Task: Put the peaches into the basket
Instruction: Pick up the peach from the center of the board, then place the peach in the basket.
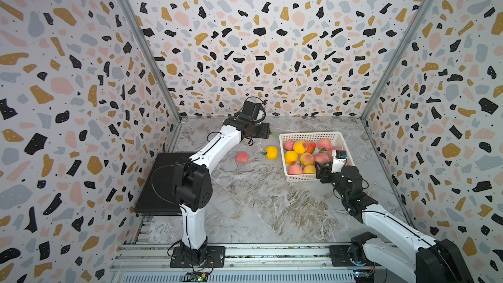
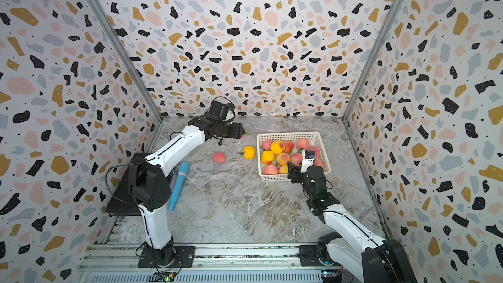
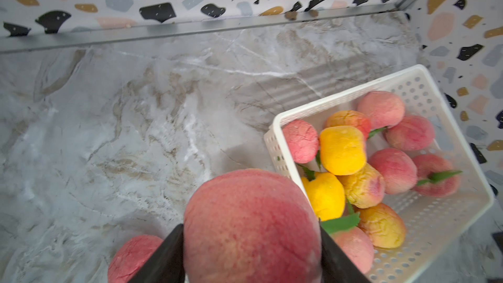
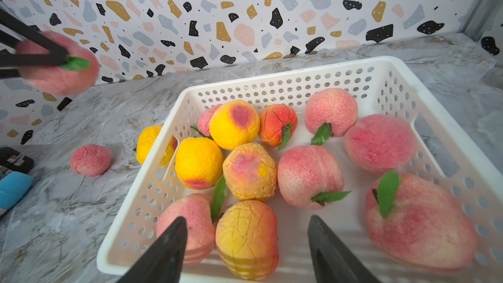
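Peaches (image 1: 307, 158) crowd basket (image 1: 307, 177); blue cylinder (image 2: 178, 183) lies beside black box (image 2: 118, 200).

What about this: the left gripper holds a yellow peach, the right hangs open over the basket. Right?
The peach in the left gripper is pink-red, not yellow; the left wrist view shows it. The right gripper does hang open over the basket.

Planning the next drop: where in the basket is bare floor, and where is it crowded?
Free: the strip between the cracked yellow peach and the large leafed peach. Crowded: the basket's side toward the loose yellow peach.
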